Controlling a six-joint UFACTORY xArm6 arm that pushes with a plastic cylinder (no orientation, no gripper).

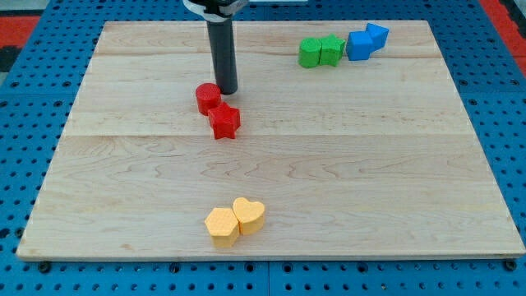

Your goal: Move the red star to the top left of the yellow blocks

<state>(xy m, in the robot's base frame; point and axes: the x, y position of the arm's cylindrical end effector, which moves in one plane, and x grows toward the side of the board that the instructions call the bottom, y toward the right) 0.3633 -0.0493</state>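
Observation:
The red star [224, 122] lies left of the board's middle, touching a red round block [208, 98] on its upper left. My tip [228, 90] stands just above the star and right of the round block, close to both. Two yellow blocks sit together near the view's bottom: a yellow hexagon-like block [221, 226] and a yellow heart [249, 215] on its right. The star is well above the yellow pair.
Two green blocks [320, 52] and two blue blocks [366, 41] sit in a row at the view's top right. The wooden board [394, 164] lies on a blue perforated table.

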